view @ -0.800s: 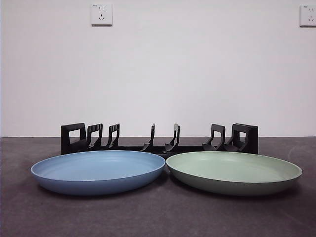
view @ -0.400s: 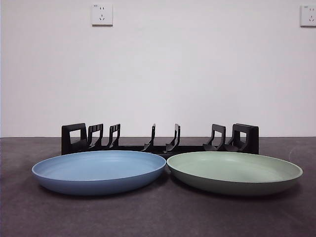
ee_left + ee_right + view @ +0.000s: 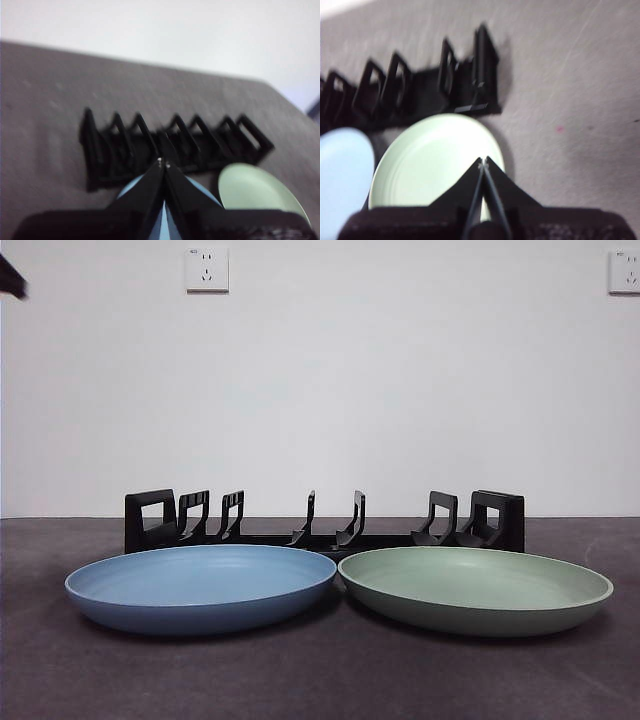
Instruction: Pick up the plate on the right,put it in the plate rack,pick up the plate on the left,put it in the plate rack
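Note:
A green plate [image 3: 475, 588] lies flat on the right of the dark table, and a blue plate [image 3: 200, 586] lies flat on the left, their rims almost touching. Behind both stands the black plate rack [image 3: 323, 522] with upright dividers, holding nothing. My right gripper [image 3: 482, 165] hangs shut above the green plate [image 3: 435, 160], well clear of it. My left gripper [image 3: 163, 163] is shut too, high over the blue plate [image 3: 162, 220] with the plate rack [image 3: 170, 145] beyond it. In the front view only a black tip [image 3: 10, 278] of one arm shows at the top left corner.
A white wall with two sockets [image 3: 206, 270] stands behind the table. Bare dark tabletop [image 3: 320, 680] runs in front of the plates and to the right of the plate rack [image 3: 570, 100].
A black arm tip has come into the front view's top left corner. The plates and rack have not moved.

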Tool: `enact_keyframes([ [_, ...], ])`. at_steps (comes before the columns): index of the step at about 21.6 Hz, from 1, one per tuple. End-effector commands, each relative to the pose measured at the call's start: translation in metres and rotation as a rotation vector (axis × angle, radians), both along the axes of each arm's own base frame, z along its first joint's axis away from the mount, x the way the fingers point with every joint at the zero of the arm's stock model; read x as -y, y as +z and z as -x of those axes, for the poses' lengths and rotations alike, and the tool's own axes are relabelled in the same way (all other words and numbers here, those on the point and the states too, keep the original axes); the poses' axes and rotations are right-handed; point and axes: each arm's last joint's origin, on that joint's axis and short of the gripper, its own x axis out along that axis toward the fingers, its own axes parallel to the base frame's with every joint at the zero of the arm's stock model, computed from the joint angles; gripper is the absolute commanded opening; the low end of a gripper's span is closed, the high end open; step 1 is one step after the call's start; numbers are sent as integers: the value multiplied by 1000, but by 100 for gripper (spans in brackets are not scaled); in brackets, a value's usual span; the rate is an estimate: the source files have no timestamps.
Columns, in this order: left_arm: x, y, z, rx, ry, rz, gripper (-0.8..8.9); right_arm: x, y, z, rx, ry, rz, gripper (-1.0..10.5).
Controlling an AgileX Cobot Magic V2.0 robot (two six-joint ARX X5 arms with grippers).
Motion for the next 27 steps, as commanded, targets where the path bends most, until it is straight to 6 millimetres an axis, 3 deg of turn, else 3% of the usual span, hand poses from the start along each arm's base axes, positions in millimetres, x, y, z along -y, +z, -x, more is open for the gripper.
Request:
enact_keyframes([
  [1,3,0,-16,-68,-86,-40,-3,-3,-1,-12,-56,71,13,1],
  [4,9,-2,-32,-127,-151,-50,25,-5,-10,-23,-122,96,10,3],
  [5,11,-3,-35,-137,-167,-50,109,-5,-13,-25,-140,97,11,24],
  [6,14,-5,-37,-146,-179,-51,192,-5,-16,-28,-154,98,14,107],
  [8,18,-7,-38,-159,-200,-53,230,-6,-20,-31,-176,98,16,285],
  [14,36,9,-34,-86,-275,-191,257,-7,-36,-43,-258,99,21,284],
  [17,53,26,-26,-41,-312,-316,256,-8,-52,-53,-328,111,36,280],
  [21,76,43,-15,19,-376,-354,256,-11,-77,-68,-417,146,3,280],
  [27,95,46,-4,49,-425,-385,255,-13,-105,-82,-491,144,6,273],
])
